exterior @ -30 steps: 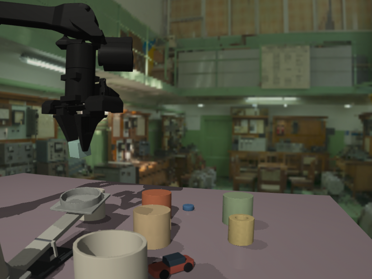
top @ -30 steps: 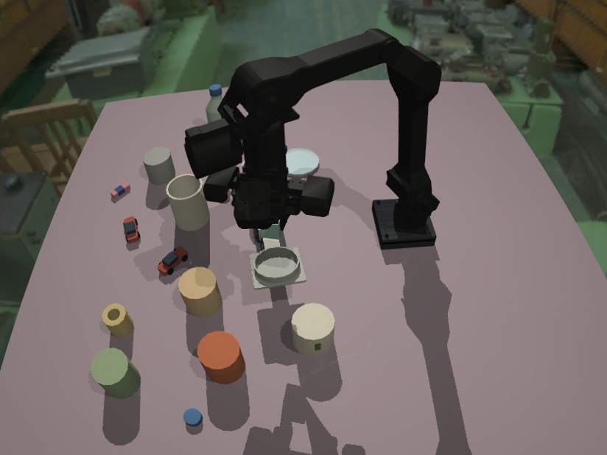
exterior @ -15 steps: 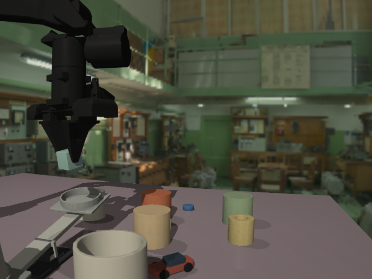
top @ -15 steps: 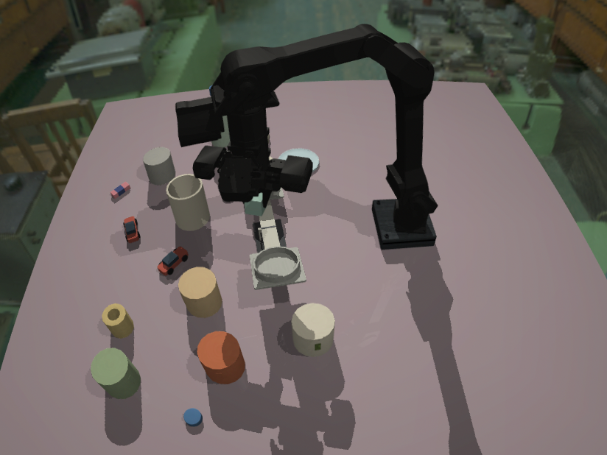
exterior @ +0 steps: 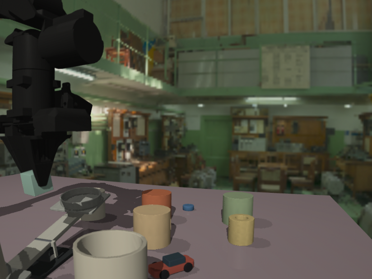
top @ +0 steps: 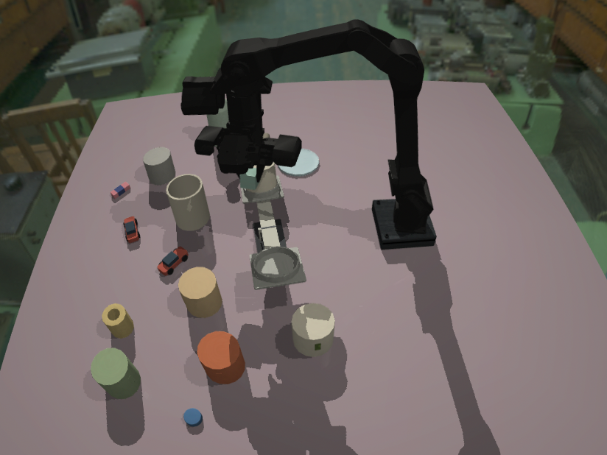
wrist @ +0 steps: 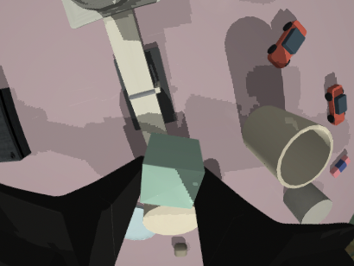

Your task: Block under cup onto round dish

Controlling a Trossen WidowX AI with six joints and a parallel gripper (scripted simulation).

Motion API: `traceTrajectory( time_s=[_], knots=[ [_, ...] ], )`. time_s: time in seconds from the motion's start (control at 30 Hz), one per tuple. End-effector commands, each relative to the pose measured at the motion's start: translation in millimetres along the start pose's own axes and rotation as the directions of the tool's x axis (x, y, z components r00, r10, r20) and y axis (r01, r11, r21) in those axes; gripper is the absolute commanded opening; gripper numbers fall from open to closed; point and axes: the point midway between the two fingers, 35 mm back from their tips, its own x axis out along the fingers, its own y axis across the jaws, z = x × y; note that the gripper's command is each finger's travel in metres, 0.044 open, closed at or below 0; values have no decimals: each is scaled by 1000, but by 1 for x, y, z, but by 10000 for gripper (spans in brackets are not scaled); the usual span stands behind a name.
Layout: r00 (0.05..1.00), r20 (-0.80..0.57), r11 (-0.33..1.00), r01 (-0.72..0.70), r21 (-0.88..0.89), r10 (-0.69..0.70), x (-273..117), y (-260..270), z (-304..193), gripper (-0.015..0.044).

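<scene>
My gripper (top: 250, 177) (exterior: 36, 180) (wrist: 170, 167) is shut on the pale green block (top: 249, 180) (exterior: 30, 186) (wrist: 173, 148) and holds it in the air near the balance's far end. The balance (top: 270, 238) (exterior: 53, 230) (wrist: 134, 60) has an empty ringed tray at its near end, tipped up. One cream cup (top: 269, 182) (wrist: 170, 222) stands on the far end, partly hidden by gripper and block in the top view. The other cream cup (top: 313, 330) (exterior: 95, 212) stands on the table in front of the empty tray. The round pale blue dish (top: 303, 163) (wrist: 137, 224) lies beyond the cup on the balance, partly hidden, with nothing visible on it.
A tall open beige container (top: 190, 207) (exterior: 109, 264) (wrist: 269, 129) and a grey cylinder (top: 160, 167) (wrist: 306, 205) stand left of the balance. A bottle (top: 216, 116) is mostly hidden behind the arm. Tan (top: 200, 294), orange (top: 221, 357) and green (top: 116, 372) cylinders and two red cars are also out.
</scene>
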Motion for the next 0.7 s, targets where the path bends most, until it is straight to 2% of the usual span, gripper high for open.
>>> traceTrajectory(
  time_s=[0.0, 0.67],
  knots=[
    [1000, -2, 1000, -3, 2, 3, 8, -5, -26, 0],
    [999, -28, 999, -18, 41, 19, 37, 5, -152, 0]
  ],
)
